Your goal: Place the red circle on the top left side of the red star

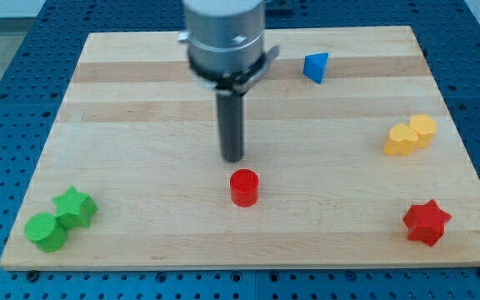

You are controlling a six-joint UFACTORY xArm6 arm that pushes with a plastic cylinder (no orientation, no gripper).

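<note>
The red circle point(244, 187) lies on the wooden board point(140, 108), a little below the board's middle. The red star point(427, 222) lies near the view's bottom right corner of the board, far to the right of the circle. My tip point(234, 158) is just above the red circle in the view, slightly to its left, with a small gap between them. The dark rod hangs from the grey arm head at the view's top.
A blue triangular block point(315, 67) lies at the top right. A yellow heart point(401, 140) and a yellow hexagon block point(423, 130) touch at the right edge. A green star point(75, 207) and a green circle point(46, 232) sit together at the bottom left.
</note>
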